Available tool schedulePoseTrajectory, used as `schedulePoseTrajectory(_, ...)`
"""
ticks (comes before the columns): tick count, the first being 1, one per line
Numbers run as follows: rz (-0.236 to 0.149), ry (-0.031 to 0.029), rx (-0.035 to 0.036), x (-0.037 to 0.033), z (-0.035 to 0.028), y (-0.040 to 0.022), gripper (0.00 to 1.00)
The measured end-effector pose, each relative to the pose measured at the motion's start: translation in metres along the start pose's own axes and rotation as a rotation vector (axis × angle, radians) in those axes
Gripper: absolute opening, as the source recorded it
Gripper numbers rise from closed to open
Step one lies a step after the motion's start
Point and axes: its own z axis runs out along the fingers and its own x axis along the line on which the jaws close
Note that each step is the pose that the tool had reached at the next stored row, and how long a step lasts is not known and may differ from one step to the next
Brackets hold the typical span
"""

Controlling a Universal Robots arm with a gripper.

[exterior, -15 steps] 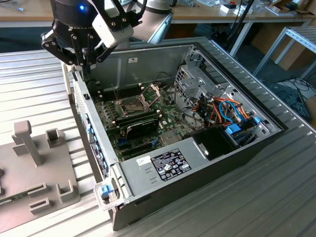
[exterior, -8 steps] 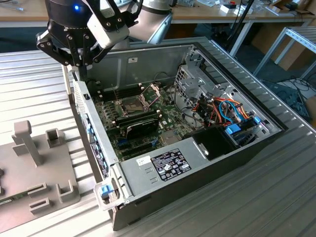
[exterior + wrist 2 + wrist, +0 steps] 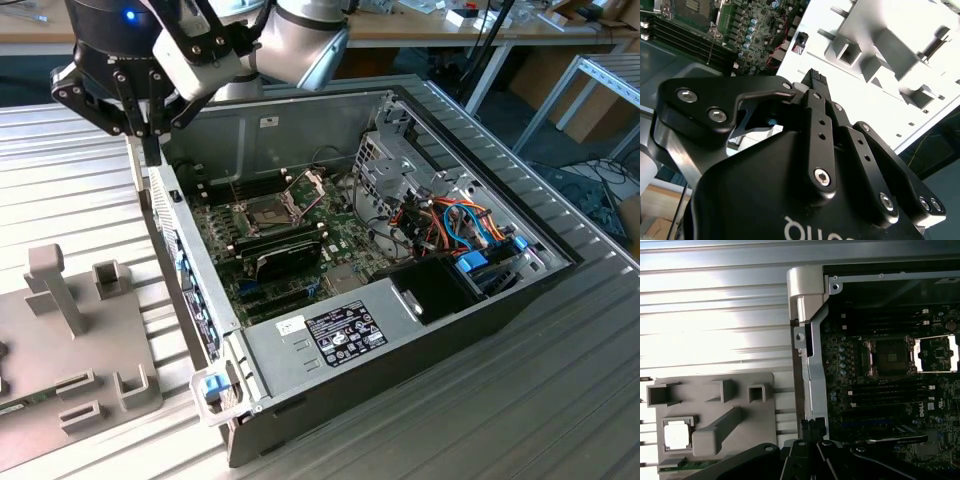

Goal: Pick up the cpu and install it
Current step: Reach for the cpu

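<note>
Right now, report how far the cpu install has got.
Done: the socket stands open. In hand: nothing; the gripper hangs by the case wall, jaws shut. Left: the cpu lies in the grey fixture, not yet picked up or installed.

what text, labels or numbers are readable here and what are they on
No text reads for sure.
Black label on the grey metal box: too small to read.
White sticker beside it: too small.
Second white sticker on the case wall: too small.
White letters on the gripper: partly in view, no whole word.
Circuit board markings: too small.
</note>
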Motion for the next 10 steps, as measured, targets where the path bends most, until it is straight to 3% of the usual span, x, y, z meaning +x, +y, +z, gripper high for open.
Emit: schedulePoseTrajectory(10, 0.0, 0.0001, 0.0, 0.0039, -0.0001, -0.0003, 0.11)
